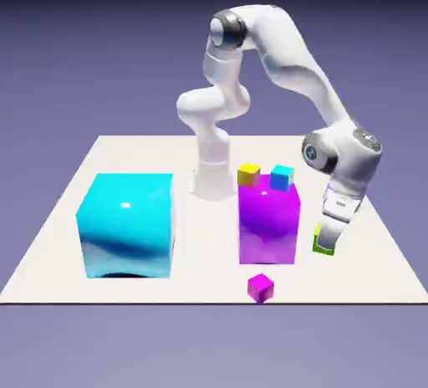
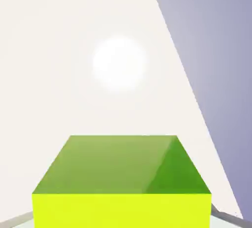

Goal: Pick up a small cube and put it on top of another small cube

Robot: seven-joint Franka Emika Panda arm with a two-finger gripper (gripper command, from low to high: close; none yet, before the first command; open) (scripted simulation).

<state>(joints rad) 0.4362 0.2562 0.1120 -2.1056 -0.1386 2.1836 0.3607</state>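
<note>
At the exterior view's right, a gripped cube

The gripper (image 1: 328, 247) was closed on the green cube (image 2: 122, 165), low by the table (image 1: 209, 290). Leftward in that view lay the small magenta cube (image 1: 261, 287); leftward and higher, yellow (image 1: 248, 176) and cyan (image 1: 282, 178) small cubes.

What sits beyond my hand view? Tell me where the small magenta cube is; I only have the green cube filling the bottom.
Observer: The small magenta cube is on the table, near its edge closest to the exterior camera.
Operator: Now name the big thing nearest the green cube.
Observer: A large purple block, just to the exterior view's left of the gripper.
Operator: Give me the remaining small cubes.
Observer: One yellow, one light blue; both show against the purple block's top, the yellow to the exterior view's left.
</note>
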